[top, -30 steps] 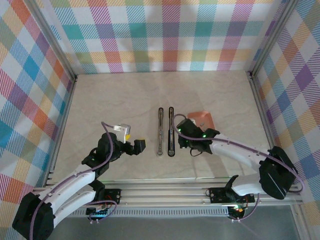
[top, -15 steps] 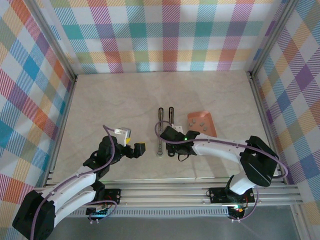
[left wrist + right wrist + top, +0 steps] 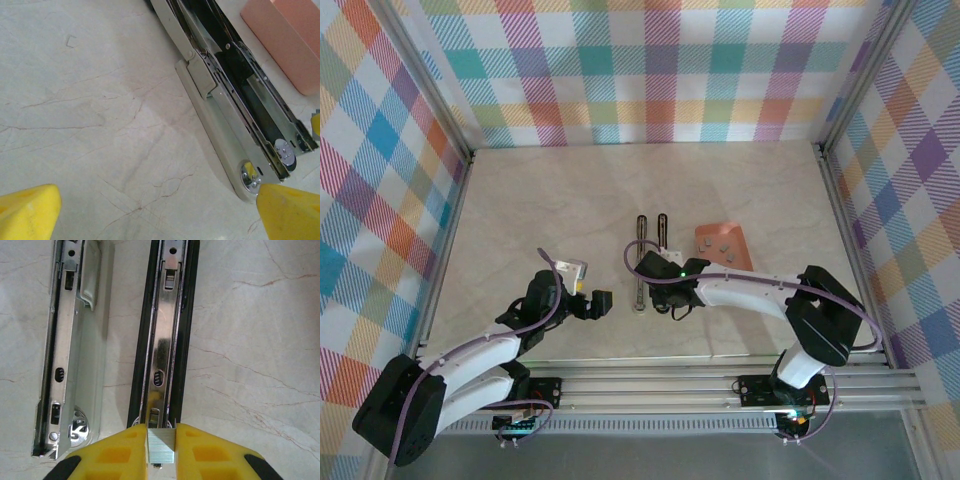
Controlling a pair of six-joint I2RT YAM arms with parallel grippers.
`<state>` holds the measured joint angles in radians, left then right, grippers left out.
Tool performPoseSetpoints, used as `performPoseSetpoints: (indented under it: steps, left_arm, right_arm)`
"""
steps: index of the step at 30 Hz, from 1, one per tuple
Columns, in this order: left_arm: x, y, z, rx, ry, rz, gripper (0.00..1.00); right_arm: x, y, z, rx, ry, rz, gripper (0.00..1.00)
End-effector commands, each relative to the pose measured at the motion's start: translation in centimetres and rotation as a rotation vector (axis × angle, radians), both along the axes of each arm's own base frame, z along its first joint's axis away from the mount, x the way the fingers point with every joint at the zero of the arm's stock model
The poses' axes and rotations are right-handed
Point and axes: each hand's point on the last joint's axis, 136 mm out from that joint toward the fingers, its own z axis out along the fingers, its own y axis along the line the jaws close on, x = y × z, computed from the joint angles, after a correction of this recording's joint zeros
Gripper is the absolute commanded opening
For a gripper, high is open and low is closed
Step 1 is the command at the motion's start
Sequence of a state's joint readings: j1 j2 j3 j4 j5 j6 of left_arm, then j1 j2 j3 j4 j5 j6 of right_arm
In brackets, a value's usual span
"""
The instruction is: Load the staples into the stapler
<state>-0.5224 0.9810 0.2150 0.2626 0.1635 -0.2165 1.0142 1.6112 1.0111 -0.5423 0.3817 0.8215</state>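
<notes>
Yellow-padded and spread wide, the left gripper [image 3: 596,300] waits near the open stapler [image 3: 220,107]. The right gripper [image 3: 161,432], pinching the staples [image 3: 161,446], has come across from the pink tray [image 3: 723,245] and hangs over the channel's near end, seemingly ready to seat them.

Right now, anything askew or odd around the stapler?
Nothing stands out. The stapler lies opened flat, its halves straight and parallel. The right gripper holds the staple strip in line with the black-edged magazine's near end. The pink tray sits beside it, nothing spilled.
</notes>
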Motion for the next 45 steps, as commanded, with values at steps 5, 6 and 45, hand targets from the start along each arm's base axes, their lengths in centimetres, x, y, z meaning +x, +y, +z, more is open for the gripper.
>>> performPoseSetpoints:
  steps: [5,6,45]
  left_arm:
    - [0.8,-0.6,1.5,-0.019,-0.055,-0.005,1.0]
    - [0.8,-0.6,1.5,-0.018,-0.053,-0.005,1.0]
    - [0.8,-0.5,1.7,-0.018,-0.057,-0.005,1.0]
  right_arm:
    - [0.1,1.0,-0.2,0.022,0.012,-0.009,0.18]
    - [0.1,1.1,-0.2,0.027,0.012,-0.007,0.18]
    - [-0.1,1.4,1.4,0.091,-0.007,-0.003,0.18]
